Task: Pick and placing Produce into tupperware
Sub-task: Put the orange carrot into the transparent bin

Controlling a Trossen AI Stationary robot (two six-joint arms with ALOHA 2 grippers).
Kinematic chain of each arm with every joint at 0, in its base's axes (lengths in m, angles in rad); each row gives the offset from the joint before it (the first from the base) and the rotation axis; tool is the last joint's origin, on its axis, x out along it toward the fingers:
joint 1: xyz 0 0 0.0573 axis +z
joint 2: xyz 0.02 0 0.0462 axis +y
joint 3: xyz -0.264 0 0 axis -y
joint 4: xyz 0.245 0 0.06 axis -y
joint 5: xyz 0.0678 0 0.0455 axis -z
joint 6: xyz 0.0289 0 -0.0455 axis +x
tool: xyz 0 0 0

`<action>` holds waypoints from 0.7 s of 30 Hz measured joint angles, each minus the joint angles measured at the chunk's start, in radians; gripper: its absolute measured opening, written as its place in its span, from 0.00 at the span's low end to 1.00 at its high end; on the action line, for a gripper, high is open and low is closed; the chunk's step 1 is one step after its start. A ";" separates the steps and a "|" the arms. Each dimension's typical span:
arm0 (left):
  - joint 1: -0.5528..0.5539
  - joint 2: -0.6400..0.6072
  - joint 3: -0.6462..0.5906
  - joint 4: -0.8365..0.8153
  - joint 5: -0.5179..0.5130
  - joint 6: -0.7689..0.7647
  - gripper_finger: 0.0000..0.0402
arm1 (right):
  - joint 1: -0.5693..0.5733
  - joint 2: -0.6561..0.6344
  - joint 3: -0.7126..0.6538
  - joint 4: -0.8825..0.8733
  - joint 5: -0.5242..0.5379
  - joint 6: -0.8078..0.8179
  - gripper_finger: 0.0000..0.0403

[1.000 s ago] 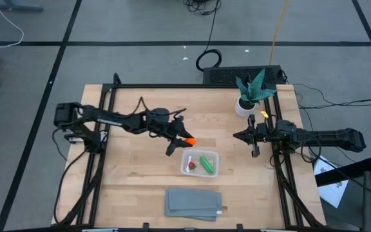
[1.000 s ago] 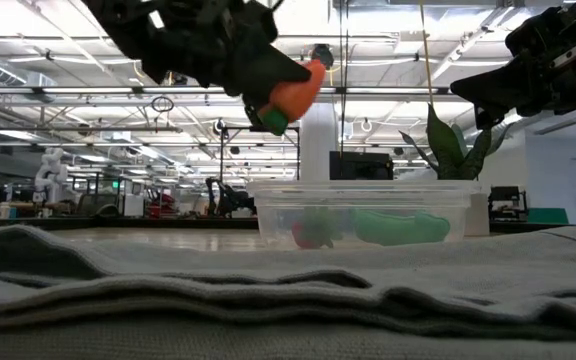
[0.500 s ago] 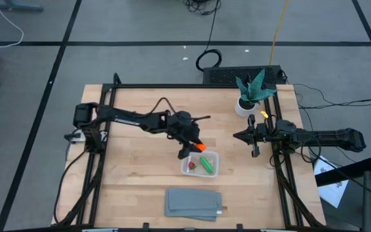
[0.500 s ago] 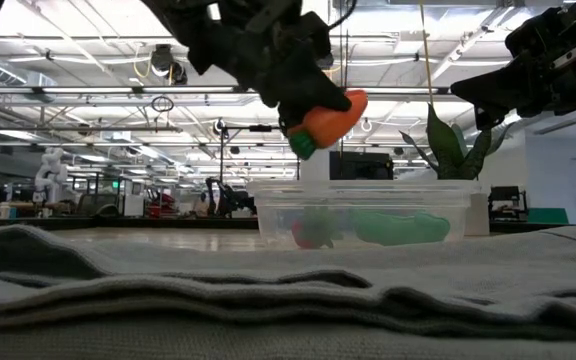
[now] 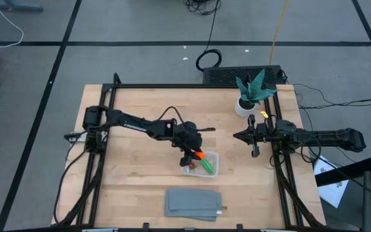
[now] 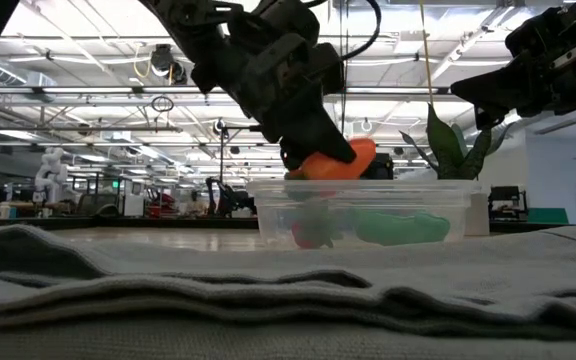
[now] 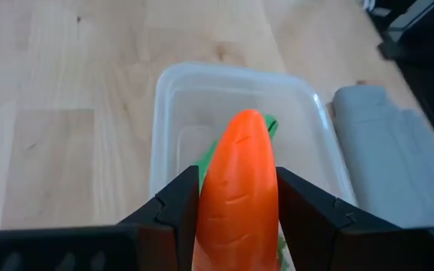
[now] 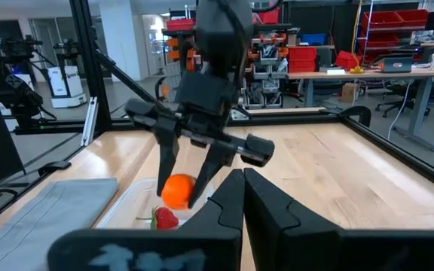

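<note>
Left pincer (image 5: pixel 194 156) pinches carrot (image 5: pixel 199 154) just above the tub (image 5: pixel 212 169), at its left end; carrot (image 7: pixel 236 196) clamped between both fingers (image 7: pixel 178 203), tip toward tub (image 7: pixel 173 98). Low view only: carrot (image 6: pixel 340 162) sits at rim height of tub (image 6: pixel 268 215), not yet down inside. High view: pod (image 5: pixel 207 165) and berry (image 5: pixel 189 167) lie in tub; grey cloth (image 5: pixel 194 203) near surface (image 5: pixel 134 174) front edge, apart from tub. Plant (image 5: pixel 251 90) at far right corner. Right pincer (image 5: pixel 237 136) w/ fingers pressed together, idle at right, well apart from tub; its wrist view alone shows berry (image 8: pixel 165 218) beneath carrot (image 8: pixel 177 191). No legible writing.
</note>
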 joint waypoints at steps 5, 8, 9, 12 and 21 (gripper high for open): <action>-0.010 0.010 0.000 -0.011 -0.020 0.001 0.37 | 0.000 0.000 0.000 0.002 0.000 0.000 0.00; -0.018 0.010 0.000 -0.012 -0.035 0.018 0.37 | 0.000 0.000 0.000 0.002 0.000 0.000 0.00; -0.020 0.010 0.000 -0.011 -0.037 0.025 0.37 | 0.000 0.000 0.000 0.002 0.000 0.000 0.00; -0.028 0.010 0.000 -0.013 -0.046 0.044 0.37 | 0.000 0.000 0.000 0.002 0.000 0.000 0.00; -0.045 0.046 -0.002 -0.014 -0.081 0.077 0.37 | 0.000 0.000 0.000 0.000 0.000 0.000 0.00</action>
